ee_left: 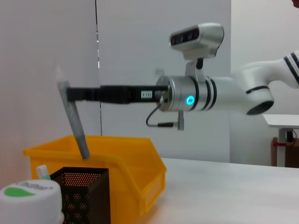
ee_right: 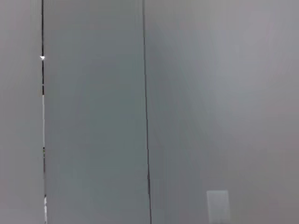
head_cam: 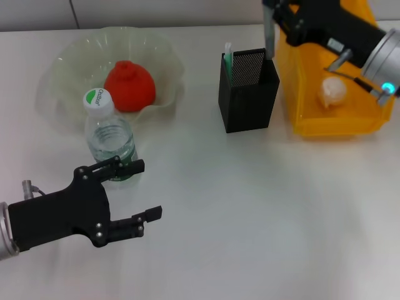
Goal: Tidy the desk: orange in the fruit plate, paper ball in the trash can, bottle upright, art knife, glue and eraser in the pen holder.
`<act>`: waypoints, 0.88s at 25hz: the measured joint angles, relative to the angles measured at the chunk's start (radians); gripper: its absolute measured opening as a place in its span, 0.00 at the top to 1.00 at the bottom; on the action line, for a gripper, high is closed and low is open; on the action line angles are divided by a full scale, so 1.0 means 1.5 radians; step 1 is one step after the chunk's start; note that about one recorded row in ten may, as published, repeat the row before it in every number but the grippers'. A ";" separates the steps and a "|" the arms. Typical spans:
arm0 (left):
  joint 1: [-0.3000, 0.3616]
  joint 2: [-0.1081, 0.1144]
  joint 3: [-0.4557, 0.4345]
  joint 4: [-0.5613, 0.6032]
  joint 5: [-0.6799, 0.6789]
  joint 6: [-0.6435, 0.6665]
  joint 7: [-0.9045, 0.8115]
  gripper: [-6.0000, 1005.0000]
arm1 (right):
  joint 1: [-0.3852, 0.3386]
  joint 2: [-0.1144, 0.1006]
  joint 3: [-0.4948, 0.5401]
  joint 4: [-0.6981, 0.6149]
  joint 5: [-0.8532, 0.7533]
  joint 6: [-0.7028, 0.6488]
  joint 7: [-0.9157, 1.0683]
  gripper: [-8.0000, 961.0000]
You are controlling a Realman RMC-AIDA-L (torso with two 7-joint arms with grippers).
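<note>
Overhead, your right claw [head_cam: 270, 19] grips the art knife [head_cam: 269, 34] above the pen holder [head_cam: 248, 90].
Your left claw [head_cam: 140, 190] gapes wide beside the upright bottle [head_cam: 109, 134].

orange [head_cam: 129, 86] in fruit plate [head_cam: 69, 62], bottle [head_cam: 110, 137] before

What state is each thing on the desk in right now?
Orange: in the fruit plate.
Bottle: upright, cap on.
Paper ball: inside the trash can.
Pen holder: upright, a green-and-white stick inside.
Art knife: held by the right tool, tip at the holder's mouth.
Left tool: open, beside the bottle.
</note>
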 joint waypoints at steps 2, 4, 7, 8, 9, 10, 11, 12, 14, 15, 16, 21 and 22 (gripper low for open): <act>0.002 0.000 0.000 0.000 0.000 0.000 0.002 0.20 | 0.013 0.000 0.001 0.039 0.007 -0.009 -0.011 0.85; 0.002 0.000 0.000 -0.001 0.000 0.000 0.005 0.20 | 0.015 0.002 -0.001 0.058 0.009 -0.011 -0.023 0.85; 0.003 -0.001 0.000 -0.001 0.000 0.000 0.015 0.20 | 0.017 0.003 -0.006 0.075 0.010 -0.012 -0.046 0.84; 0.003 -0.001 0.000 -0.001 0.000 0.000 0.016 0.20 | 0.017 0.003 -0.007 0.079 0.010 -0.013 -0.049 0.84; 0.003 -0.002 0.000 -0.001 0.000 0.001 0.016 0.20 | 0.015 0.003 -0.007 0.081 0.010 -0.015 -0.050 0.84; 0.003 -0.002 0.000 -0.001 0.000 0.002 0.016 0.20 | 0.012 0.003 -0.007 0.082 0.011 -0.019 -0.050 0.84; 0.003 -0.002 0.000 -0.001 0.000 0.002 0.016 0.20 | 0.009 0.003 -0.007 0.083 0.011 -0.024 -0.050 0.84; 0.003 -0.002 0.000 -0.001 0.000 0.003 0.016 0.20 | 0.006 0.003 -0.007 0.083 0.011 -0.028 -0.050 0.84; 0.004 -0.001 0.000 -0.001 0.000 0.003 0.016 0.20 | 0.001 0.003 -0.007 0.083 0.012 -0.032 -0.051 0.70; 0.004 -0.001 0.000 -0.001 0.000 0.004 0.016 0.20 | -0.002 0.003 -0.007 0.083 0.012 -0.036 -0.051 0.63; 0.004 -0.001 0.001 -0.001 0.000 0.004 0.016 0.20 | -0.005 0.002 -0.006 0.083 0.011 -0.042 -0.051 0.61; 0.004 -0.001 0.001 -0.001 -0.001 0.008 0.016 0.20 | -0.047 -0.001 -0.006 0.052 0.007 -0.116 -0.013 0.49; 0.004 0.001 0.001 -0.001 -0.004 0.011 0.015 0.20 | -0.061 -0.001 -0.006 0.036 0.005 -0.128 0.004 0.47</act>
